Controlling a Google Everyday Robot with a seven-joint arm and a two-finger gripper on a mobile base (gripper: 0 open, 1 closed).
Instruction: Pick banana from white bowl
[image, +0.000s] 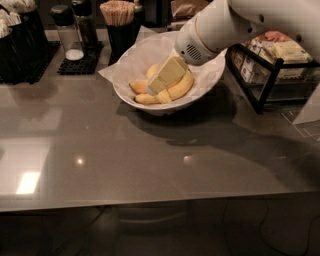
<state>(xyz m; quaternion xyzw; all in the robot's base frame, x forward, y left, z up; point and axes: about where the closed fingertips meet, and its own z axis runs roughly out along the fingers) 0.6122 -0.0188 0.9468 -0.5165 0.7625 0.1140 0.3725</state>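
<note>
The white bowl (212, 82) sits at the back of a glossy grey table (100, 160), lined with crinkled white paper (132, 57) that spills over its left rim. Several bananas lie inside. The banana (184, 85), plump and bright yellow, curves along the right side of the bowl's floor, with a more orange one (138, 87) to its left.

The white arm (220, 27) reaches in from the upper right. Its gripper (156, 89) is down inside the bowl, its pale blocky end lying across the fruit and touching or just over the yellow banana. Whether it grips anything I cannot tell, since it reads as one solid shape from here.

Behind the bowl stands a dark cup of wooden sticks (117, 12). To the left, two shakers (65, 27) stand on a black mat (80, 62). A black wire rack (265, 75) on the right holds packets (287, 50); their printing is probably labelling, but it is too small to read.
</note>
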